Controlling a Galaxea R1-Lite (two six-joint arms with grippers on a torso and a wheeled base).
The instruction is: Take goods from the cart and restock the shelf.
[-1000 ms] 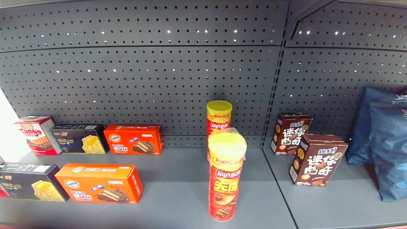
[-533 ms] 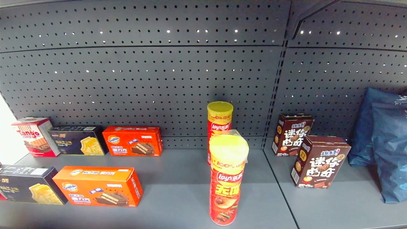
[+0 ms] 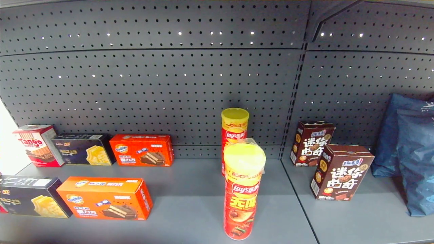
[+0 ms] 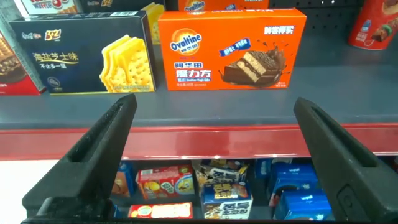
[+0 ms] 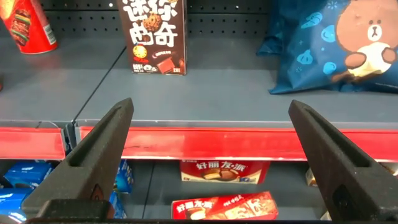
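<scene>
Hanging spread and empty, the left pincer (image 4: 214, 104) faces the orange box (image 4: 231, 50) left of the can (image 3: 243, 193), the right pincer (image 5: 210, 107) the brown box (image 5: 154, 34) right of it; both should likely back straight out, sparing them.

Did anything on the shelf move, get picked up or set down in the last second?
Nothing was moved, taken or let go. The whole head view shifted slightly: the camera, not the goods. The front chip can, rear chip can, front orange box and front brown box stand as before.
</scene>
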